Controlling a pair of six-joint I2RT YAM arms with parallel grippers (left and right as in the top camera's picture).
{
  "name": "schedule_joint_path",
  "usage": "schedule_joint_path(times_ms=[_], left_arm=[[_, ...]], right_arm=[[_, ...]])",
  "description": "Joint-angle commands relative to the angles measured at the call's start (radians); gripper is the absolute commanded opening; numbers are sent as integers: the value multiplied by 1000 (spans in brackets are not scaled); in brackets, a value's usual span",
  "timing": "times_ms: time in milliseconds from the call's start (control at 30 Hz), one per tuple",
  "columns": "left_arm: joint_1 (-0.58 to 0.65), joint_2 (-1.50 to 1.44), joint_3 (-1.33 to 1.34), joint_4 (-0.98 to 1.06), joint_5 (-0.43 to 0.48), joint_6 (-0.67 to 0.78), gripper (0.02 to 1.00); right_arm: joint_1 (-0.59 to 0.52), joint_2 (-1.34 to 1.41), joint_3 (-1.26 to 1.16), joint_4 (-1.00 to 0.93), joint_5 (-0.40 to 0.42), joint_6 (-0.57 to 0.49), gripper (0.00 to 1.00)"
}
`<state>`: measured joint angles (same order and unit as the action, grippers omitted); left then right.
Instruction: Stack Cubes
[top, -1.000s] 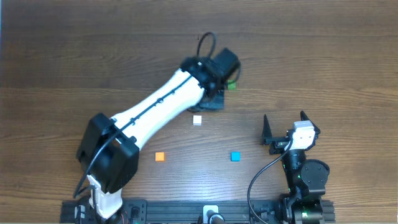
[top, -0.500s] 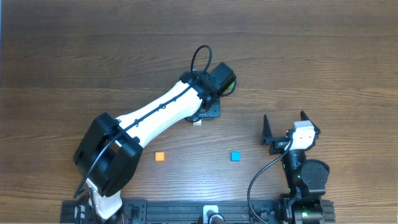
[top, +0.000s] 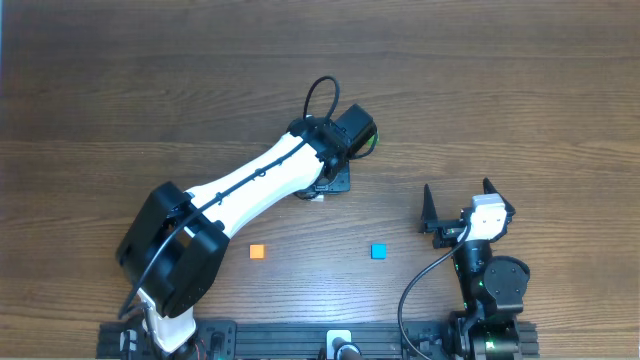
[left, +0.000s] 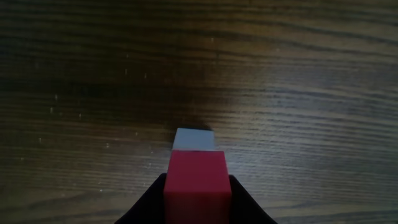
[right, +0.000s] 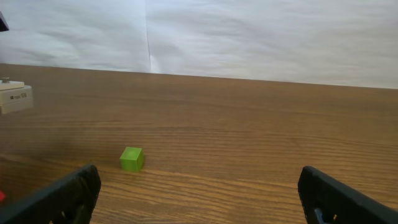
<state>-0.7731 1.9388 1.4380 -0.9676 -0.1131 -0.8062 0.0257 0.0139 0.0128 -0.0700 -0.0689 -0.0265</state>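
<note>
Overhead, a dark brown wooden table (top: 120, 90) with fine grain running across it fills the top view, and a black rail (top: 280, 335) carrying the arm bases runs along its near edge. The left arm (top: 255, 180) reaches diagonally toward the middle of the table. Its wrist covers most of a white cube (top: 317, 197) and a green cube (top: 373, 142), leaving a sliver of each visible. An orange cube (top: 257, 252) and a blue cube (top: 378, 251) lie well apart on bare wood nearer the bases. The right gripper (top: 458, 198) sits by its base with its fingers spread and nothing between them.

From the left wrist, the left gripper (left: 198, 199) is clamped on a red cube (left: 197, 177), one dark finger on either side. The white cube (left: 194, 139) rests on the wood just beyond the red one, partly hidden behind it. Whether the two touch cannot be told. A dark shadow spreads over the grain around them.

From the right wrist, the right gripper (right: 198, 180) has its jaws wide apart. The green cube (right: 131, 158) stands alone on the table (right: 261, 137). Beyond the far table edge hangs a white wall covering (right: 267, 37) with a vertical seam.
</note>
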Motion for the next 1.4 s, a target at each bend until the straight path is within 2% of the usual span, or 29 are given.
schedule_joint_path(times_ms=[33, 1400], left_arm=[[2, -37, -14, -6, 0, -10, 40], [2, -22, -66, 62, 35, -10, 38]], right_arm=[[-1, -7, -8, -1, 10, 3, 993], [-1, -7, -8, -1, 10, 3, 993]])
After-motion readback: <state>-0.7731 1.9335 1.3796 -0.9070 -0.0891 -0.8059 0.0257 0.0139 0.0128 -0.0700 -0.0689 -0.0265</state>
